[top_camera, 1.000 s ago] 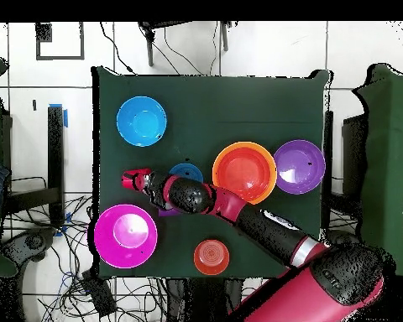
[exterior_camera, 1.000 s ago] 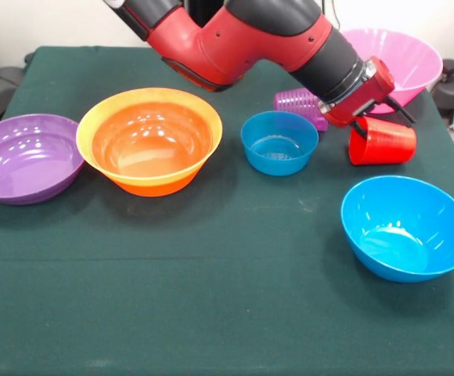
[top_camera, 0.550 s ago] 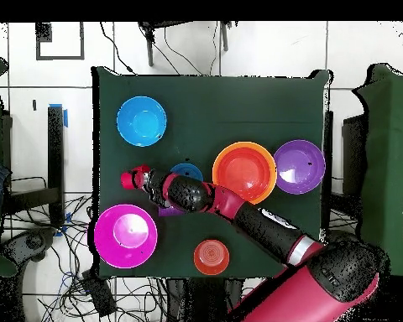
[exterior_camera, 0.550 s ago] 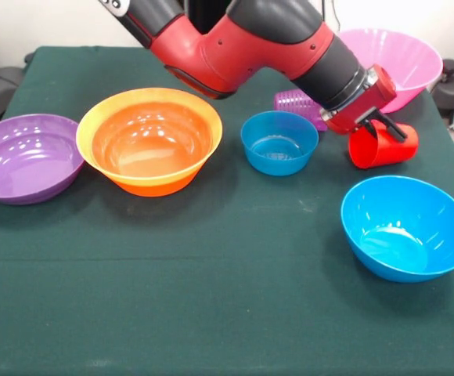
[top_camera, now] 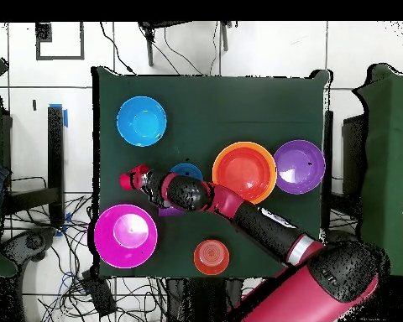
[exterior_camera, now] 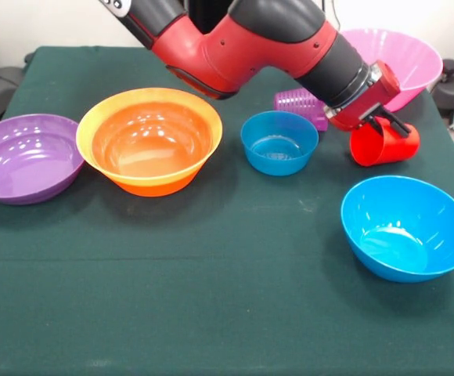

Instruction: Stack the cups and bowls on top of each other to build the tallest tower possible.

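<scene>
Comparing against the frames a second earlier, the gripper (exterior_camera: pixel 385 125) had closed on the red cup (exterior_camera: pixel 385 142), which still lay on the cloth. Its fingers were clamped on the cup's rim, mouth toward the wrist. Judgement: grasp appeared successful, cup still on the table; lifting it was the next step.

Only two bowls were stacked so far. Large orange bowl (exterior_camera: pixel 149 139) sat left of centre, a smaller orange bowl nested inside it. Purple bowl (exterior_camera: pixel 25 157) lay just beside it at the table's left edge, empty. Small blue bowl (exterior_camera: pixel 279 141) stood between the orange bowl and the held cup, empty. Large blue bowl (exterior_camera: pixel 406 227) sat nearest the camera on the right, empty. Pink bowl (exterior_camera: pixel 403 55) stood behind the gripper at the far right corner; the overhead view showed nothing in it (top_camera: pixel 125 235). Purple cup (exterior_camera: pixel 299 102) lay on its side behind the small blue bowl, partly hidden by the arm. The overhead view also showed a red-orange bowl (top_camera: pixel 211 257) near the table edge by the robot's base, well apart from the rest; contents could not be made out. Light blue cup was not located.
</scene>
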{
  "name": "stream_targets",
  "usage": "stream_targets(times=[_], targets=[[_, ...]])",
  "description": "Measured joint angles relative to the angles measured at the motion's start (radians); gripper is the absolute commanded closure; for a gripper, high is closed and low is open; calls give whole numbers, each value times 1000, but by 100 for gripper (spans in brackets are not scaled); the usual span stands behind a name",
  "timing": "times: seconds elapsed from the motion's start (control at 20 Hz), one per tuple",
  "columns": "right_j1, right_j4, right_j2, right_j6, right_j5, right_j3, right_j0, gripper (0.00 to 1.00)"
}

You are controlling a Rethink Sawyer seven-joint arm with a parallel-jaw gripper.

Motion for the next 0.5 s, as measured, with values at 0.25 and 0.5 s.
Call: stream_targets(times=[0.25,0.5], targets=[[-59,4,-19,0,25,0,26,100],[-228,35,-90,0,109,-3,117,100]])
